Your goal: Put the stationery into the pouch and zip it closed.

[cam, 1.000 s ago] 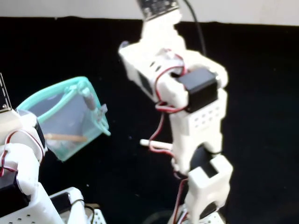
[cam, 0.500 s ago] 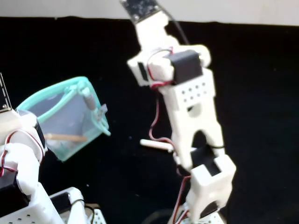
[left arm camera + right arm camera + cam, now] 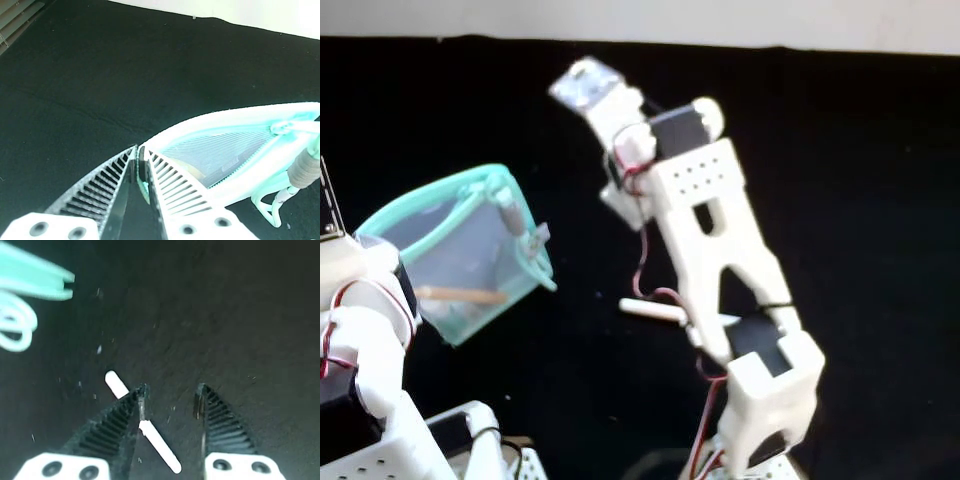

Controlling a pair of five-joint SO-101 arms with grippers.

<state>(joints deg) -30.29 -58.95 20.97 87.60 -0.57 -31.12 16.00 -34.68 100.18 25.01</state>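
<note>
Left gripper [image 3: 137, 156]: closed tight on the pouch's rim, holding it raised with the mouth open
Pouch [image 3: 460, 250]: at 9 o'clock in the high view, wooden pencil [image 3: 460, 295] inside
Right gripper [image 3: 170, 400]: open and empty, above the counter [image 3: 240, 315]
White pen [image 3: 157, 442]: on the counter at 3 o'clock of the pouch, off-centre in the right gripper's gap
Risk: closing from here may clip the pen's side and roll it away; a slack pinch could drop the pouch

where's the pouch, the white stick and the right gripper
pouch [image 3: 460, 245], high view, clear side panel
white stick [image 3: 158, 442], right wrist view, on its shaft
right gripper [image 3: 171, 390], right wrist view, midway between fingertips
</note>
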